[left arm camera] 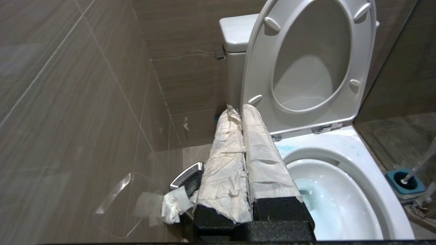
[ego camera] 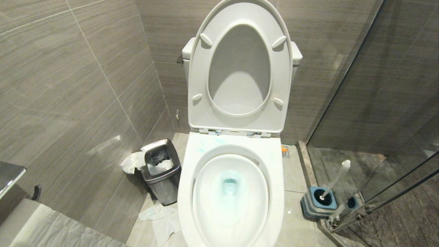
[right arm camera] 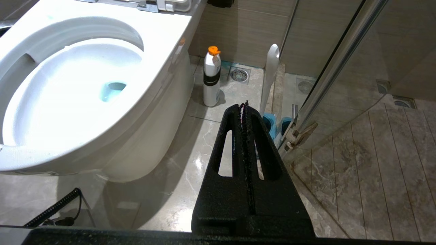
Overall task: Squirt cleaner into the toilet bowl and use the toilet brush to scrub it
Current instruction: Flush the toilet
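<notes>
The toilet bowl point(ego camera: 230, 192) is seen with seat and lid raised against the tank, pale turquoise cleaner point(ego camera: 229, 186) tinting the water and smeared on the rim near the hinges. The toilet brush point(ego camera: 334, 180) is stood in its blue-topped holder point(ego camera: 317, 202) on the floor to the bowl's right, beside the glass shower door point(ego camera: 384, 120). The left gripper point(left arm camera: 240, 108) (its fingers wrapped in white paper) is held in front of the bowl and to its left, jaws pressed together and empty. The right gripper point(right arm camera: 244, 105) is held higher than the bowl, in front and to its right, jaws likewise closed on nothing, near an orange-capped bottle point(right arm camera: 212, 78). A steel waste bin point(ego camera: 162, 170) is seen left of the bowl, tissue scattered around it.
</notes>
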